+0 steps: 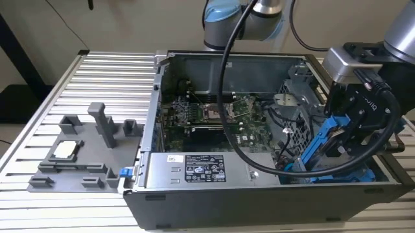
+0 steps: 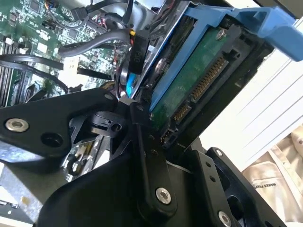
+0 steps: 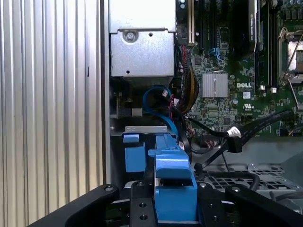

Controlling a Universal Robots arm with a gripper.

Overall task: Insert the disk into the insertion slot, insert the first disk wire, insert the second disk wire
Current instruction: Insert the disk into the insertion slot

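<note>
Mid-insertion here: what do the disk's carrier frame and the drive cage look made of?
The carrier frame looks like moulded plastic: bright blue, smooth, with a soft sheen. The disk inside it shows a green circuit-board face underneath. The drive cage is probably sheet metal: dull grey, with a thin wall punched with perforations.

Open tower case (image 1: 214, 208) lies on its side on the ribbed aluminium table (image 1: 116, 73). Inside, the green motherboard (image 1: 214, 116) sits toward the far side, the grey labelled power-supply box (image 1: 201, 170) runs along the near wall, and black cables (image 3: 265, 120) cross the board in the first wrist view. Grey fixture tray (image 1: 71, 160) is at the exterior view's left, just beside the case, with an upright post (image 1: 104, 124) and a small pale square part (image 1: 67, 149) in one pocket.
</note>
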